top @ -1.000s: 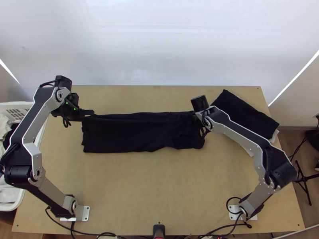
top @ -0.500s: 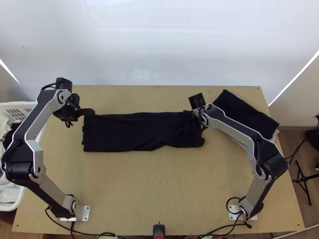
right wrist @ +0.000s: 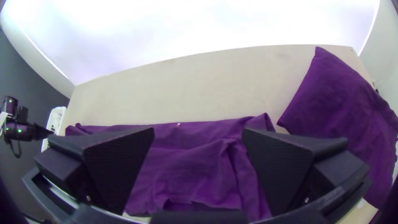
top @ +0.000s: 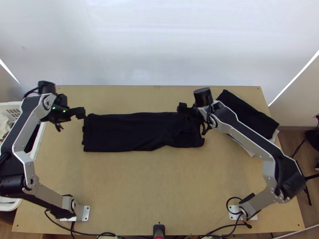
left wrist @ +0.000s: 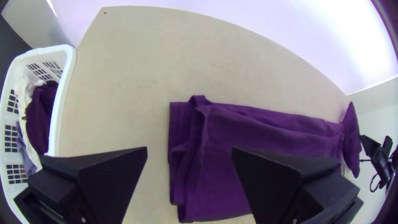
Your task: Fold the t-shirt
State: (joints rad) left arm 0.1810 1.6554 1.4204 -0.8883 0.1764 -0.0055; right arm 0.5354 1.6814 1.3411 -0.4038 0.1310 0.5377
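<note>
On the light wooden table (top: 155,187), toward the far edge: black fabric t-shirt (top: 127,132). Should handle light, limp, not fragile; layers may slip. Pinch all layers at the far corners. Long folded strip, ends rumpled. Left gripper (left wrist: 189,149), right gripper (right wrist: 199,130): jaws apart, gripping nothing.

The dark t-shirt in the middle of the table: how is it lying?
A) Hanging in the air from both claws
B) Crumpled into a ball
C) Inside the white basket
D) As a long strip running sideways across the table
D: in the top view the t-shirt lies on the table as a long strip, much wider from side to side than from front to back.
</note>
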